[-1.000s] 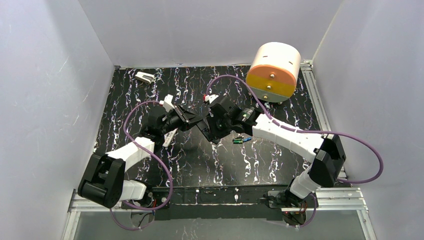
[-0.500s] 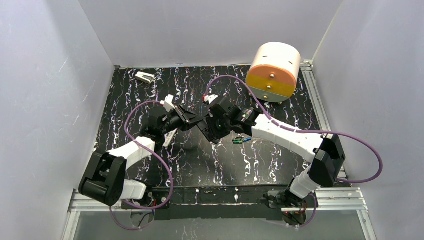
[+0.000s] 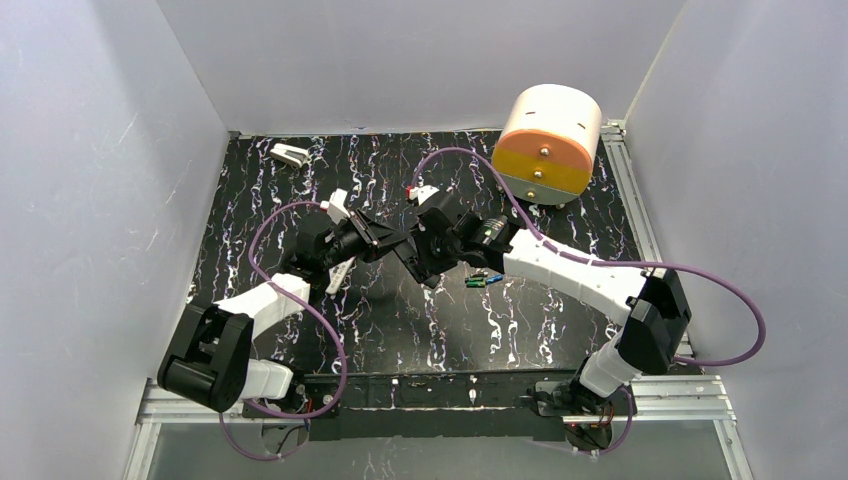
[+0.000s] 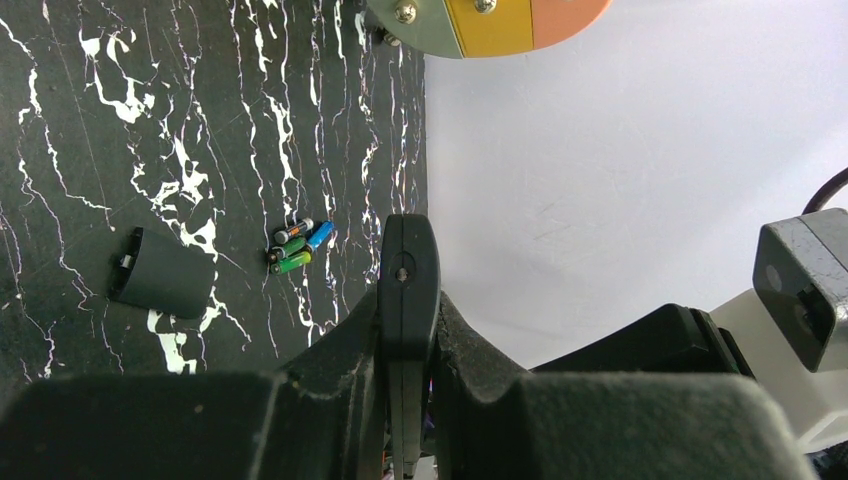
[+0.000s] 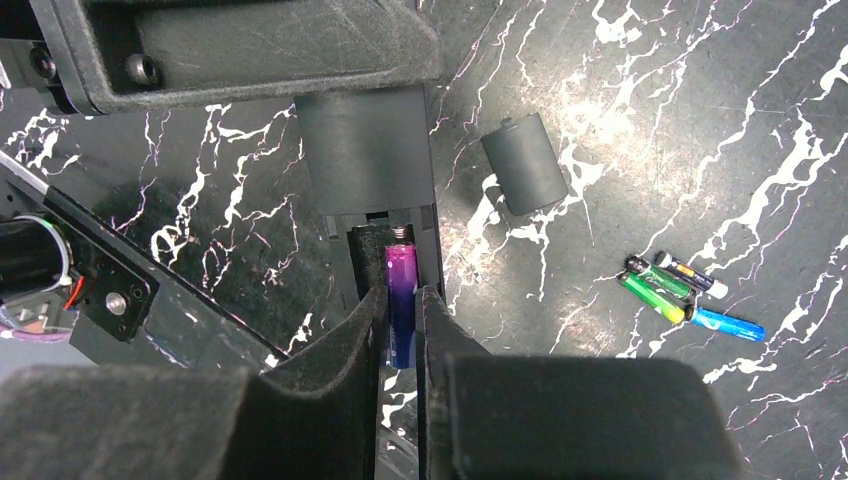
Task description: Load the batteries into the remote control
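Note:
My left gripper (image 3: 385, 243) (image 4: 405, 300) is shut on a slim black remote (image 4: 407, 265), held edge-on above the table. In the right wrist view its back (image 5: 365, 150) faces up with the battery bay open. My right gripper (image 3: 420, 262) (image 5: 402, 300) is shut on a purple-blue battery (image 5: 402, 280), which lies lengthwise in that bay. Several loose green and blue batteries (image 5: 680, 290) (image 4: 297, 245) (image 3: 484, 279) lie on the table to the right. A slim white bar (image 3: 340, 272) lies under my left wrist, mostly hidden.
A dark grey battery cover (image 5: 525, 162) (image 4: 160, 273) lies on the black marbled table (image 3: 400, 330). A large white-and-orange cylinder (image 3: 548, 140) stands at the back right. A small white-and-grey block (image 3: 290, 154) sits at the back left. Walls close in on three sides.
My right wrist has shifted very slightly toward the far side. Both grippers keep their hold.

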You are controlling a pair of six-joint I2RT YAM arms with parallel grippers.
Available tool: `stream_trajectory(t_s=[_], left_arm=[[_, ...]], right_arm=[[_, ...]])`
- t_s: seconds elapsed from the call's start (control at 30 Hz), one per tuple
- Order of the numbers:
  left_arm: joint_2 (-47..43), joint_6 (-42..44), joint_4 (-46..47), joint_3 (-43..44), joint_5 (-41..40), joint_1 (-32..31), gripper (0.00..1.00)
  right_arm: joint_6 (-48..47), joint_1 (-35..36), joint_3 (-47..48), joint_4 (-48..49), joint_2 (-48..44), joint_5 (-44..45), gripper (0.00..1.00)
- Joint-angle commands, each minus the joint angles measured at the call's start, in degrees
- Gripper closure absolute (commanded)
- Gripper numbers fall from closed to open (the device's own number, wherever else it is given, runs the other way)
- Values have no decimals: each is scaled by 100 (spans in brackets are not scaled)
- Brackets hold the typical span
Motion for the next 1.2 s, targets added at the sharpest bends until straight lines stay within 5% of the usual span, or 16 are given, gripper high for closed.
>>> stream_trajectory(t_s=[0.0, 1.17], left_arm=[[-82, -201, 231, -20, 336, -27, 100], [79, -418, 227, 116, 433, 72, 100]], right_arm=[[58, 8, -129, 286, -79, 237, 82], [757, 3, -522, 1009, -987, 467, 49]])
